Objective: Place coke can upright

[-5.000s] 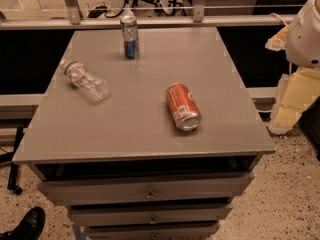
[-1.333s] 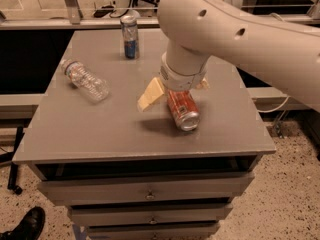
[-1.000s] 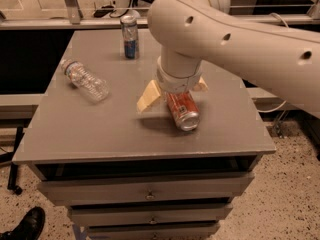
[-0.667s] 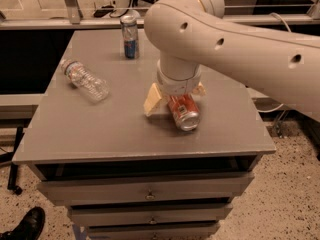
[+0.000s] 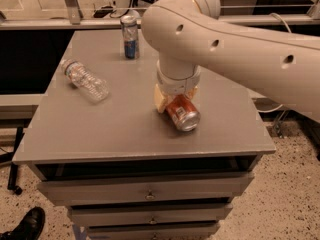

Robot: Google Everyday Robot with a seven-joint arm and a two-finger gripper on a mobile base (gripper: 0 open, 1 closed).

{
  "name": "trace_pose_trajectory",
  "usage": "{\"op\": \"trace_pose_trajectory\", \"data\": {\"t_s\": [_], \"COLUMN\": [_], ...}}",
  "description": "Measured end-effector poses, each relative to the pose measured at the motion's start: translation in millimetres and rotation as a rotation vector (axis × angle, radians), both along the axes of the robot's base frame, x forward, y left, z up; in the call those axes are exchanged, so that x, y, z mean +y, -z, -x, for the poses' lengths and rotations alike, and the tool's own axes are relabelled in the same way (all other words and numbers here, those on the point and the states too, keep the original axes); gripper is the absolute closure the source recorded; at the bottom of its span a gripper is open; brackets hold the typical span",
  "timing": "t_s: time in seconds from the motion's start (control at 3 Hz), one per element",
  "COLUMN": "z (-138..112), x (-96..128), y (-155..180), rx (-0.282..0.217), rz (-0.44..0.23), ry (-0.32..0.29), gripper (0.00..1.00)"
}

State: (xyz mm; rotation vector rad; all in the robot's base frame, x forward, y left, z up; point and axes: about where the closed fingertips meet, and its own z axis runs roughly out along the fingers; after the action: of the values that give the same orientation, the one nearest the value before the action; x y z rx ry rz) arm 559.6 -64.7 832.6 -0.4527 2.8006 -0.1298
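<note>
Now: gripper low over the lying coke can

Arm (image 5: 235, 39): big white link sweeps in from the right and covers the upper right of the view, wrist pointing mostly down, slightly tilted. Table top (image 5: 100, 129): grey, flat, on a cabinet with drawers (image 5: 150, 194) below. Water bottle (image 5: 86, 80): clear, on its side, left part of the top. Blue can (image 5: 130, 36): slim, upright, near the far edge. Coke can (image 5: 182, 114): red-orange, on its side right of centre, silver end turned toward the camera and the front edge. Gripper (image 5: 175, 98): directly over the can's far half, low, at or near contact. Jaw state: closing, already more than half shut.

Handling, as judged: a light thin aluminium shell, smooth and round, so it will likely roll or slip under a loose or off-centre squeeze and dent under a hard one. Best hold looks to be across the side wall around mid-length, so it can be swung up onto its base.

Room: the can lies nearer the front and right edges than the others; a roll forward could take it off. Open grey surface sits to its left and behind. Bottle and blue can are well apart from it, no obstacle to tipping it up in place
</note>
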Motion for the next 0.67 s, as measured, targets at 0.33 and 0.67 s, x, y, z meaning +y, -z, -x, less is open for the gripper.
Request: {"op": "trace_pose_trajectory", "data": {"t_s": [0.33, 0.67], "z": [0, -12], "x": [0, -3], "y": [0, -11], "rx": [0.000, -0.047], "rz": [0.000, -0.003], "ry": [0.000, -0.050], "gripper": [0.95, 1.00]}}
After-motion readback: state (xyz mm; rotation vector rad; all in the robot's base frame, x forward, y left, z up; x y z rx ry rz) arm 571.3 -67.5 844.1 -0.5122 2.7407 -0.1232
